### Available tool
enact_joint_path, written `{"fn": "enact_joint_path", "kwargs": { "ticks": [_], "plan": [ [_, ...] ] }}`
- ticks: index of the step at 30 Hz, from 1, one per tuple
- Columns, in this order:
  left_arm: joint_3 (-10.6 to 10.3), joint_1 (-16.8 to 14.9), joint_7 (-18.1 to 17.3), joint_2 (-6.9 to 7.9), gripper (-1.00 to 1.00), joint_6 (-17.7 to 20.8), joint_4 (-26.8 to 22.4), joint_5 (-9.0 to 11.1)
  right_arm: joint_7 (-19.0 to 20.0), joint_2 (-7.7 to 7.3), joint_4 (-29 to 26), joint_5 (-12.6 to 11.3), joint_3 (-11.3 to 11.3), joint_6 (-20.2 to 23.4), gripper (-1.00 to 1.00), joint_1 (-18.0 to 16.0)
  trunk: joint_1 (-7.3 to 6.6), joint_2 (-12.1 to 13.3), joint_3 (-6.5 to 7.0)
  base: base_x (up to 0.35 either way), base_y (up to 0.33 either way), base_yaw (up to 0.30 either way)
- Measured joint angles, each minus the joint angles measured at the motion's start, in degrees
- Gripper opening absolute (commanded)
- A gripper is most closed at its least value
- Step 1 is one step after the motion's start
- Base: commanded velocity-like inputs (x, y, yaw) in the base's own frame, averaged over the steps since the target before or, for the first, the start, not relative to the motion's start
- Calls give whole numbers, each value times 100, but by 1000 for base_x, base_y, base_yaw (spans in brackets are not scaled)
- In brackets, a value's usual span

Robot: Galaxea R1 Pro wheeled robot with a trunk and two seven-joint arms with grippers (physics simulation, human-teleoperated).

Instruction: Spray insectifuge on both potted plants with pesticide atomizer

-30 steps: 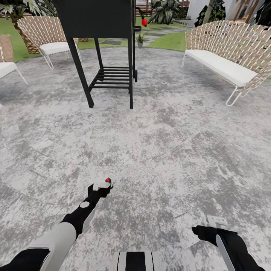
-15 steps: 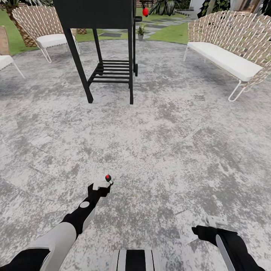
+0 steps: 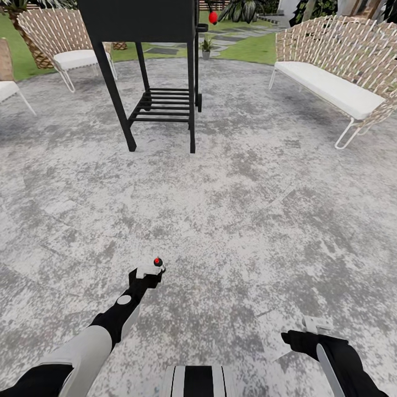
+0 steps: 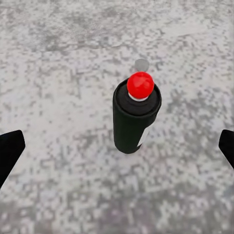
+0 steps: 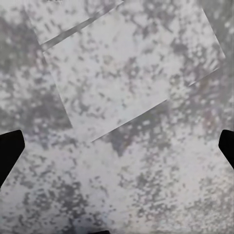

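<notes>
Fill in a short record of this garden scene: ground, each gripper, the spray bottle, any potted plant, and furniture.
ground: mottled grey patio
left gripper: fingers wide apart, either side of the bottle, no contact visible
pesticide atomizer: dark body, red spot on top, at the left gripper's tips
right gripper: open, nothing between its fingers
potted plant: far ahead, beyond the patio's far edge
furniture: black stand, wicker bench
</notes>
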Motion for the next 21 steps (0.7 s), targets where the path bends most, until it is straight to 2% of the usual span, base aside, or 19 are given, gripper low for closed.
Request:
{"fn": "enact_joint_path", "kwargs": {
  "ticks": [7, 21],
  "plan": [
    [0, 0, 6, 0, 100, 1, 0, 0, 0, 0, 0, 0, -9, 0, 100, 0, -2, 0, 0, 228, 0, 0],
    [-9, 0, 7, -8, 100, 0, -9, 0, 0, 0, 0, 0, -11, 0, 100, -1, 0, 0, 0, 15, 0, 0]
  ]
}}
